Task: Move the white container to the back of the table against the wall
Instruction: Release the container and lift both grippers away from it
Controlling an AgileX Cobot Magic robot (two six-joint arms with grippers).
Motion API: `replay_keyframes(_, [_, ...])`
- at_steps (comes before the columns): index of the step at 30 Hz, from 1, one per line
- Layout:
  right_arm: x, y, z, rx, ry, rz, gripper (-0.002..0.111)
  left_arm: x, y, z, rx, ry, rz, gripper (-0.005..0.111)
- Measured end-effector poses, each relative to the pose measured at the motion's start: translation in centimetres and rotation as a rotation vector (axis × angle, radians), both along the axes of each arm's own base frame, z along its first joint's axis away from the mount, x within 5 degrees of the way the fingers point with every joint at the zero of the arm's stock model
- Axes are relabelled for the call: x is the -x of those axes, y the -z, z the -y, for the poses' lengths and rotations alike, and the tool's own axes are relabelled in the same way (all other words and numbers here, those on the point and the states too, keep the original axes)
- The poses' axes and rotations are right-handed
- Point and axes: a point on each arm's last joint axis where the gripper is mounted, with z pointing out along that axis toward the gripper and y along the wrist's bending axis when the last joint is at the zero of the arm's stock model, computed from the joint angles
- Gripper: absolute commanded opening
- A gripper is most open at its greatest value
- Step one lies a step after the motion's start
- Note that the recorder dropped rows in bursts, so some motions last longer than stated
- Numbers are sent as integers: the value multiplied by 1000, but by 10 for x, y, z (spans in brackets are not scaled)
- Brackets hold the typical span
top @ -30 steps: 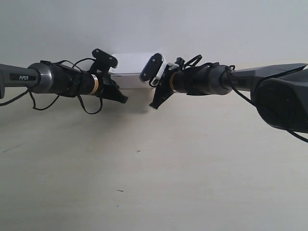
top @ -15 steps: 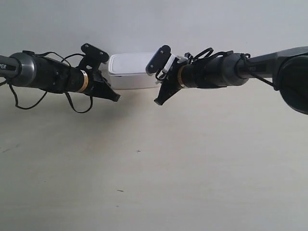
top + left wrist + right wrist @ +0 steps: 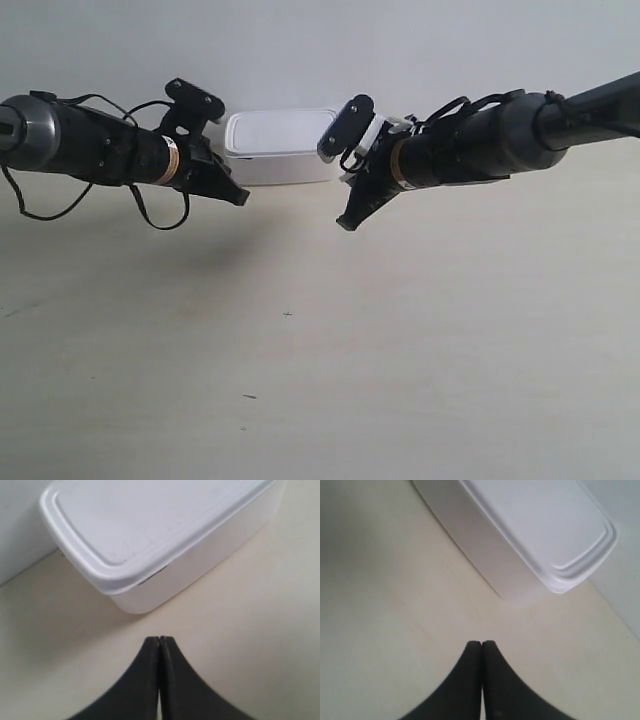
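The white container (image 3: 280, 148) stands with its lid on at the back of the table (image 3: 400, 350), up against the wall (image 3: 450, 50). My left gripper (image 3: 243, 198), on the arm at the exterior view's left, hangs shut and empty a short way off the container's left front corner. My right gripper (image 3: 345, 224) is shut and empty too, just off the right front corner. The left wrist view shows the container (image 3: 150, 525) a little beyond the shut tips (image 3: 160, 639). In the right wrist view the container (image 3: 535, 525) lies apart from the tips (image 3: 482, 642).
Both black arms reach in from the sides, with loose cables hanging below the left wrist. A few tiny dark specks (image 3: 288, 314) mark the pale tabletop. The wall runs along the whole back edge.
Both grippers have drawn away from the container, the left one to the left, the right one to the right. The container now stands free between them, unmoved.
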Motion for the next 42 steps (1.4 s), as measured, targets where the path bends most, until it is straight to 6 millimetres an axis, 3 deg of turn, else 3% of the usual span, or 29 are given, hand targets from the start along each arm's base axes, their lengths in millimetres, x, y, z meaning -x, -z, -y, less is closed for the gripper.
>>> replay_keyframes(7, [17,-41,6,-51,27,29,0,-14,19,4,2,10,-1,0])
replay_keyframes(17, [53,-89,20,-128,71,52,0,-37,26,6,4,7,47,0])
replay_keyframes(25, [81,-114,30,-173,76,69,0,-42,40,8,6,12,39,0])
replay_keyframes(31, [86,-124,31,-199,77,83,0,-41,39,9,36,5,28,0])
replay_keyframes(38, [88,-126,34,-255,150,58,0,-24,15,7,47,-1,17,0])
replay_keyframes(42, [106,-132,41,-316,187,35,0,3,-15,3,55,-11,6,0])
